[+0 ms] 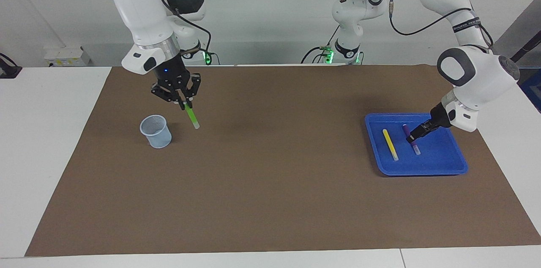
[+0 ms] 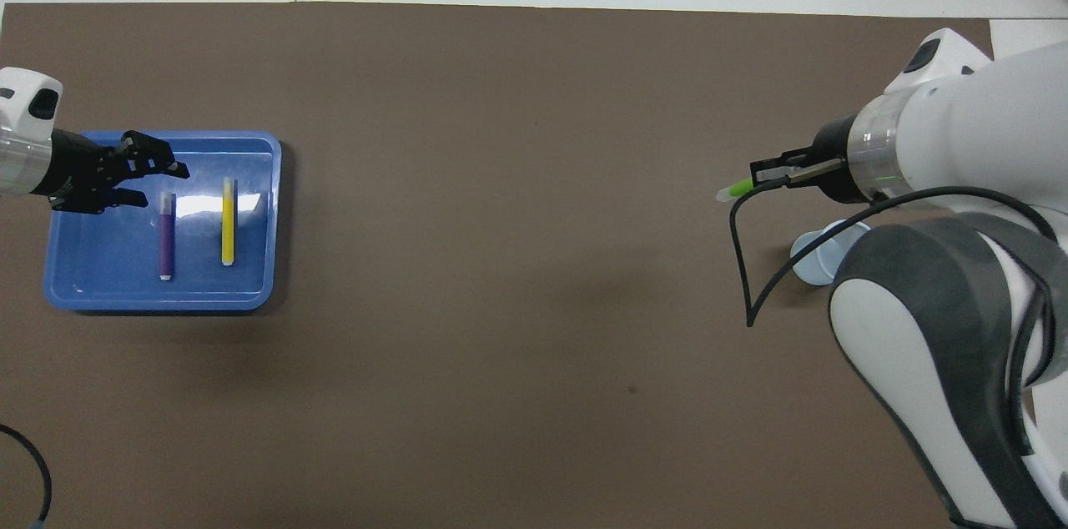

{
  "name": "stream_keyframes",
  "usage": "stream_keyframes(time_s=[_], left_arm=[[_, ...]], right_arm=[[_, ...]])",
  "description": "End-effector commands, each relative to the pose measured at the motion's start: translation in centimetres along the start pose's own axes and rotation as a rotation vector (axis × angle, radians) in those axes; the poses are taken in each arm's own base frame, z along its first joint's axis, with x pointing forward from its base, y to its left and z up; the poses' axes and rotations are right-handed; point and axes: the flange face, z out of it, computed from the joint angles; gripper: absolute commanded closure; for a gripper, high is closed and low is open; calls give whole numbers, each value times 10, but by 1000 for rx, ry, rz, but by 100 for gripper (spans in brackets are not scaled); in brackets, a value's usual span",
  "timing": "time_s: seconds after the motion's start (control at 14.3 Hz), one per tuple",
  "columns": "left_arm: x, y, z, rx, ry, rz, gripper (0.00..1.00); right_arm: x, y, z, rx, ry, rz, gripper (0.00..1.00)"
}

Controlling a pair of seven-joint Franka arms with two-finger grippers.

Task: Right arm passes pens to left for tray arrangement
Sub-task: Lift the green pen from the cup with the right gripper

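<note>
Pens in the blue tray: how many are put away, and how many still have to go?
Two are done: the yellow pen and the purple pen lie side by side in the blue tray. One is in hand: the right end effector holds the green pen above the mat beside the light blue cup. The left end effector, open, hangs over the tray. Left: passing and placing the green pen.
</note>
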Motion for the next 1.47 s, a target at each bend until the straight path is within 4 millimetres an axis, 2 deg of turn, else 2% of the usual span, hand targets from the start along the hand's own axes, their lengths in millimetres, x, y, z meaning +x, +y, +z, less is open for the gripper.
stream_keyframes(time_s=[0.0,0.14,0.28,0.35,0.56,0.84,0.98,1.26,1.4], left_arm=[[-19,25,-24,-38,-12,-93,25],[-35,48,-37,-64,-20,-154,25],[-49,68,-47,-103,-35,-221,26],[-56,77,-51,-129,-43,-256,26],[-72,104,-56,-199,-76,-406,26],[-91,130,-64,-329,-65,-610,26],[-106,139,-61,-396,-49,-700,26],[-125,162,-54,-465,-63,-832,26],[-139,170,-43,-516,-72,-909,26]], right_arm=[[7,-23,4,92,25,145,100],[8,-42,6,132,53,176,100],[10,-61,20,209,81,305,100],[10,-79,26,247,96,354,100],[14,-107,37,305,129,467,100],[18,-145,61,447,145,692,100],[17,-168,74,504,164,763,100],[10,-187,80,533,148,778,100],[9,-187,82,553,115,815,100]])
